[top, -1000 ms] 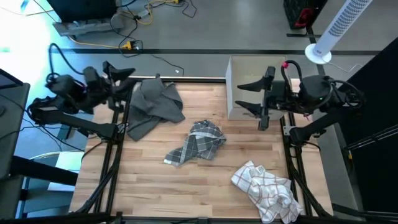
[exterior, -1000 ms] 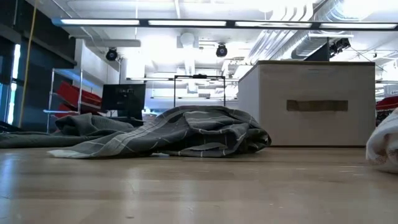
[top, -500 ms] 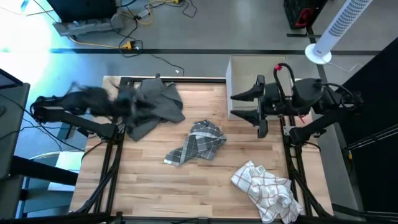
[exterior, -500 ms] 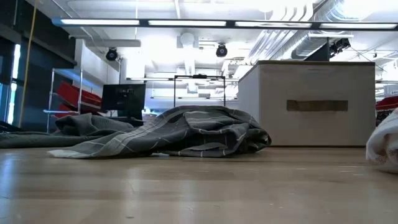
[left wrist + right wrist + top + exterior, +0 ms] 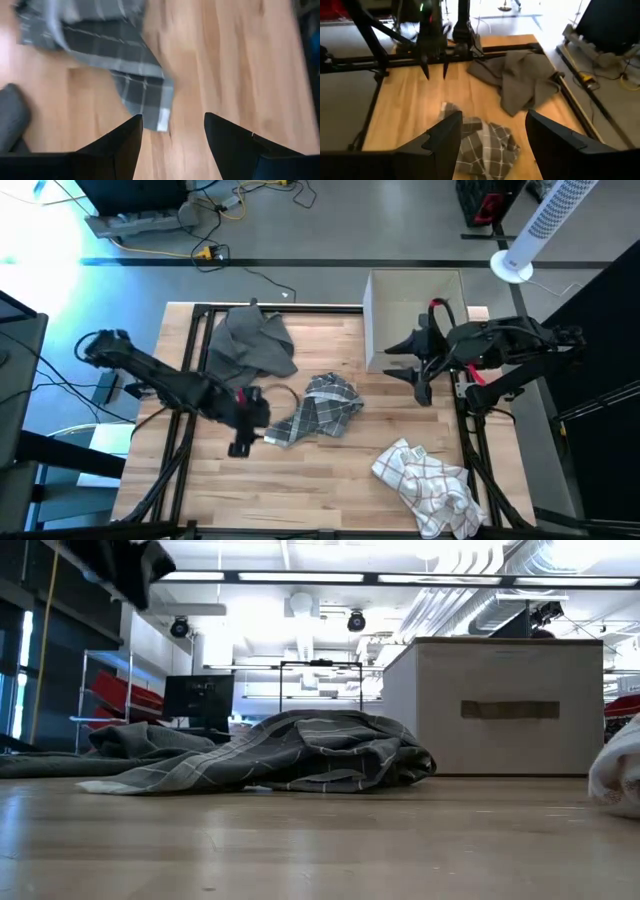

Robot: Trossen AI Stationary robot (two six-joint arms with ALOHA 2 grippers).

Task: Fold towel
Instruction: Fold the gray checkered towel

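Left tool (image 5: 247, 432): fingers spread, hovering well above the bench (image 5: 330, 470), the near corner of the grey plaid towel (image 5: 318, 410) just ahead of its tips.
Right tool (image 5: 408, 360): fingers spread, held aloft beside the white box (image 5: 412, 292), well apart from the towel.

Risk: a pinch at this loose corner may catch one layer only, dragging the crumpled heap; a low approach may scrape the wood. The dark grey cloth (image 5: 245, 345) behind the left tool could snag.

Change: a second ago the left tool sat back at the bench edge by the dark grey cloth; it has swung forward to the towel. The right tool has shifted only slightly.

Bright overhead glare, blurred wrist views
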